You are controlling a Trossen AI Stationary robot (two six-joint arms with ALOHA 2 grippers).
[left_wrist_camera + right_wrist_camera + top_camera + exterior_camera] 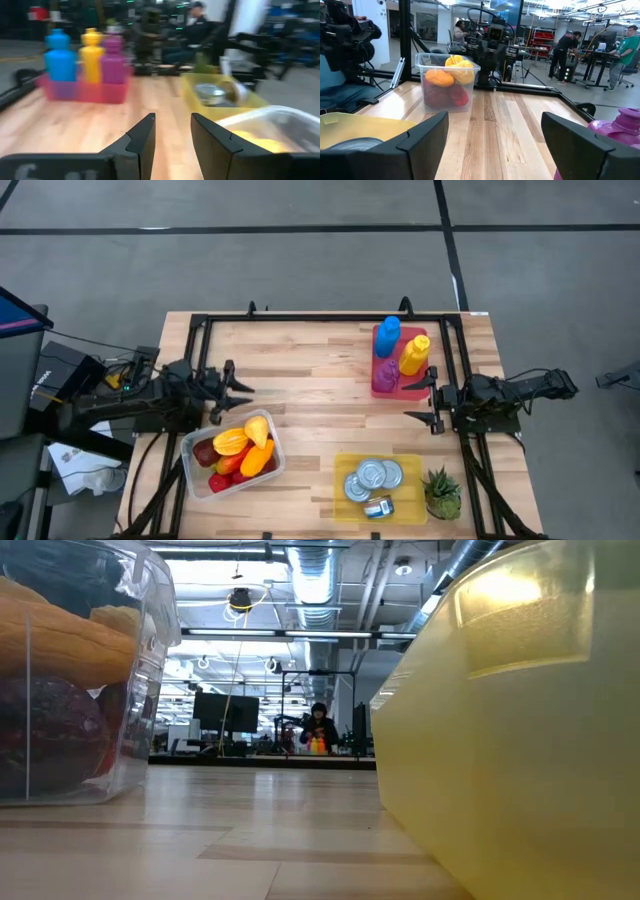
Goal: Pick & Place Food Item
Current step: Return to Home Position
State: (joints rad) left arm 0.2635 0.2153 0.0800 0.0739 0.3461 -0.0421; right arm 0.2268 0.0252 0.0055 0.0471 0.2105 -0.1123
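A clear plastic bin point(232, 453) stands on the table's near left part, full of toy fruit: yellow, orange and red pieces point(243, 448). In the right wrist view the bin point(447, 82) shows across the table. My left gripper point(238, 391) hovers just beyond the bin's far edge, open, fingers pointing toward the table's right; its wrist view shows a narrow gap point(172, 137). My right gripper point(424, 400) is open wide near the table's right side, between the red tray and the yellow tray, pointing left point(495, 145). Neither gripper shows in the low view.
A red tray point(388, 386) at the far right holds blue point(389, 333), yellow point(414, 354) and purple point(385, 373) bottles. A yellow tray point(342, 466) with cans point(372, 477) and a small potted plant point(442, 492) sit at the near right. Bare wood lies mid-table. People show in the room beyond.
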